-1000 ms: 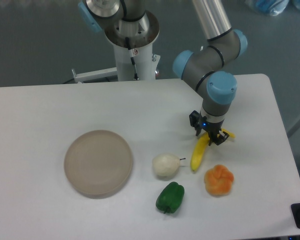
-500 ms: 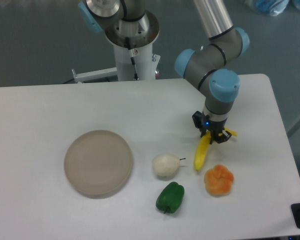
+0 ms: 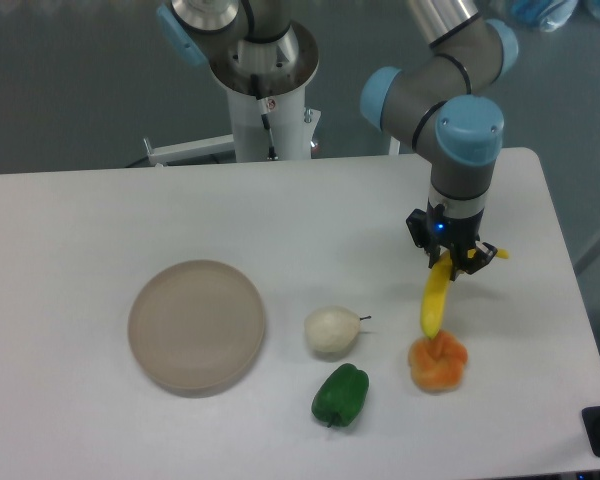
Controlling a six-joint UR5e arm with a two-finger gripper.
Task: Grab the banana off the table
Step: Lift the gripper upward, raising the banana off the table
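Your pincer (image 3: 451,260) has the banana (image 3: 436,300) clamped near its middle, hanging by the desk's (image 3: 80,230) right edge, tip over the orange fruit (image 3: 438,361)

The gripper (image 3: 453,259) pinches the middle of the yellow banana (image 3: 436,298). The banana hangs down, its tip just above the orange fruit (image 3: 438,361). On the white table (image 3: 100,220) sit a round plate (image 3: 197,325), a whitish fruit (image 3: 330,330) and a green pepper (image 3: 341,394).

Bright, even light from overhead; the white table (image 3: 100,220) looks slightly washed out yet free of hard glare; shadows under the fruits are faint and soft; focus is slightly soft throughout
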